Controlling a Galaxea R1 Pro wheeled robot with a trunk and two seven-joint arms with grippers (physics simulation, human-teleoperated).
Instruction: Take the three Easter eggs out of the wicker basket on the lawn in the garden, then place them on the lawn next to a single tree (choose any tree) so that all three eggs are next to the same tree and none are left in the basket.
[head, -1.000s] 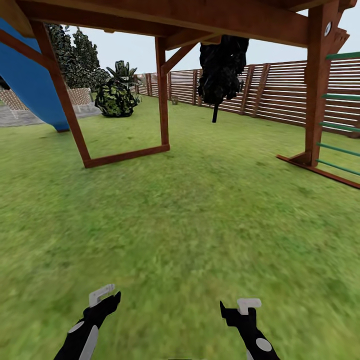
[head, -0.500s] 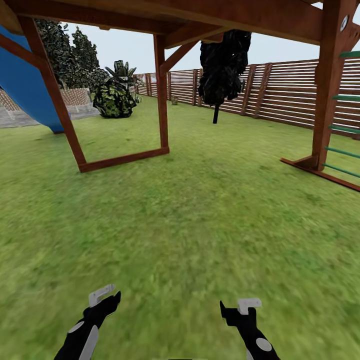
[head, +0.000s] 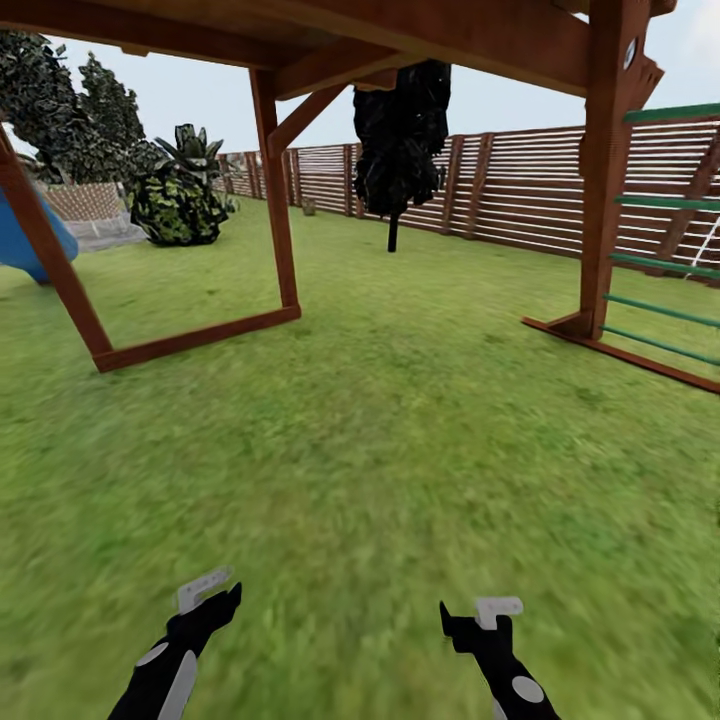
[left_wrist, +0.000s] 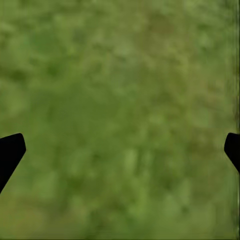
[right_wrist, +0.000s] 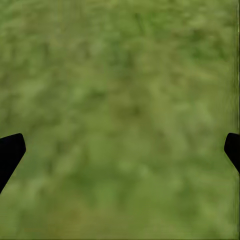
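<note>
- Under the wooden play frame (head: 280, 200), both the left gripper (left_wrist: 120, 150) and right gripper (right_wrist: 120, 147) hang spread, empty over lawn (head: 400, 450).
- Best to drive on scanning for the basket, arms tucked.

Lawn (head: 400, 450) ahead; wooden play frame (head: 280, 200), black-foliage tree (head: 400, 130), slatted fence (head: 520, 185).

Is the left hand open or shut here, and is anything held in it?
Open and empty: in the left wrist view the left hand's fingertips sit far apart with bare lawn between.
</note>
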